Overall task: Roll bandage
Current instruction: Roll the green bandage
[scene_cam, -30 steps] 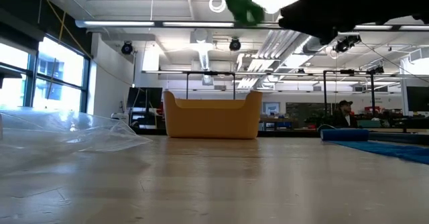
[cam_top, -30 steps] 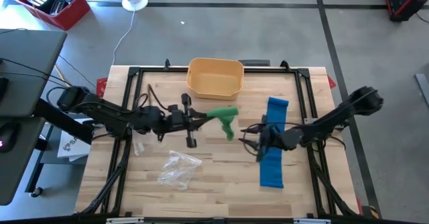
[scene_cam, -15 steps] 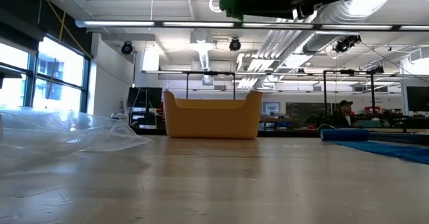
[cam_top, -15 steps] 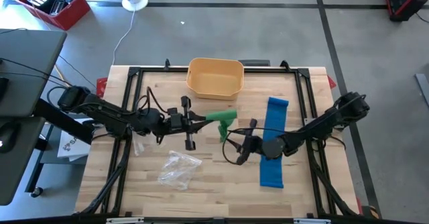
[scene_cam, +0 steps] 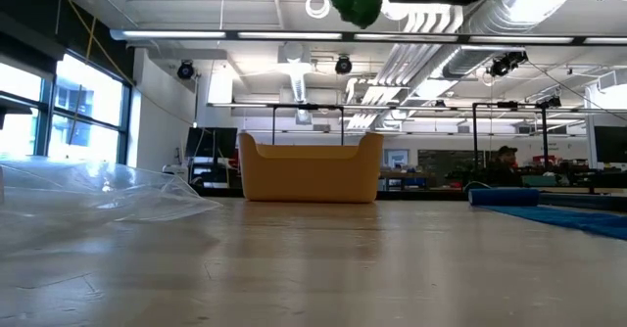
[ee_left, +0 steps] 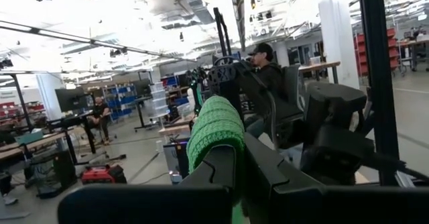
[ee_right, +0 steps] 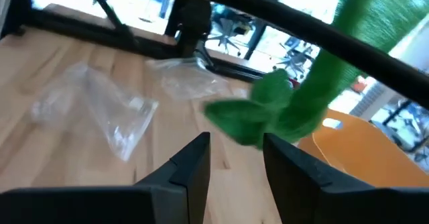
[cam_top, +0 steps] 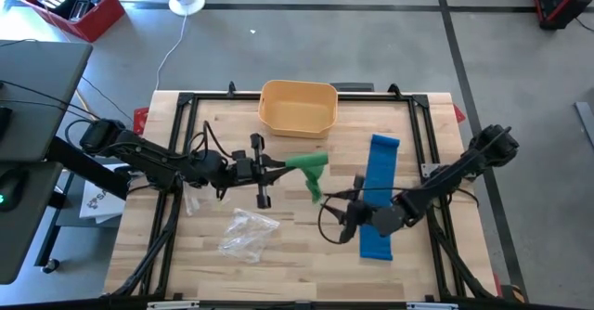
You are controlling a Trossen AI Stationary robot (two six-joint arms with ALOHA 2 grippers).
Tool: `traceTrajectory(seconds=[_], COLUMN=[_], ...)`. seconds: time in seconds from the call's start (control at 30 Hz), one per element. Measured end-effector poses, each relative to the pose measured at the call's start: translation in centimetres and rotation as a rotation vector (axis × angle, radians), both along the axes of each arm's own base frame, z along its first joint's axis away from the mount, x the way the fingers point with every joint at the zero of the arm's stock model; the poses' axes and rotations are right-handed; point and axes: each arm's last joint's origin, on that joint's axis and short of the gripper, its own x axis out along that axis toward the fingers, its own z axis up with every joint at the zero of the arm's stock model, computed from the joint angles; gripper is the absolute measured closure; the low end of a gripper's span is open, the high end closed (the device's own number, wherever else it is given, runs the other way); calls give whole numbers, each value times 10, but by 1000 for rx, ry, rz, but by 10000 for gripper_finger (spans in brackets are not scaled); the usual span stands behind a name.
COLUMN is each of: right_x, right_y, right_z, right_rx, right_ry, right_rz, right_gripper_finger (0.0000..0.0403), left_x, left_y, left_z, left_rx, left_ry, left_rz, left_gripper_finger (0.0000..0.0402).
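Green bandage (cam_top: pixel 310 168): held above bench (cam_top: pixel 297 245), just before bin (cam_top: pixel 297 106) | left fingers (ee_left: pixel 231 174): clenched on it | right fingers (ee_right: pixel 234 160): parted, empty, near hanging tail | risk: tail swings clear, missed pinch; tugging could pull it loose.

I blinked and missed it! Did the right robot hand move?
Yes. In the high view the right gripper has slid down the blue bandage strip, farther from the yellow bin.
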Motion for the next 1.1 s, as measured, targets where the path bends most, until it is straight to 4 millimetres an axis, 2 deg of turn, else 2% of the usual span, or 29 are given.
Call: traceTrajectory(seconds=[0.17,0.37,0.67,0.9,1.1], right_x=[-2,5,15,22,22], right_y=[0,-15,-32,-48,-57], right_z=[2,4,5,1,-6], right_rx=[27,159,210,227,219], right_ry=[-29,-105,-117,-69,-31], right_rz=[-54,-172,-181,-161,-246], right_gripper_finger=[274,274,275,316,352], left_x=[0,2,7,10,10], left_y=[0,0,-1,-2,-3], left_z=[0,-2,-9,-11,-11], left_rx=[0,0,0,-6,-6], left_ry=[0,3,16,-11,-12], left_rz=[0,1,7,5,2], left_gripper_finger=[396,396,396,396,396])
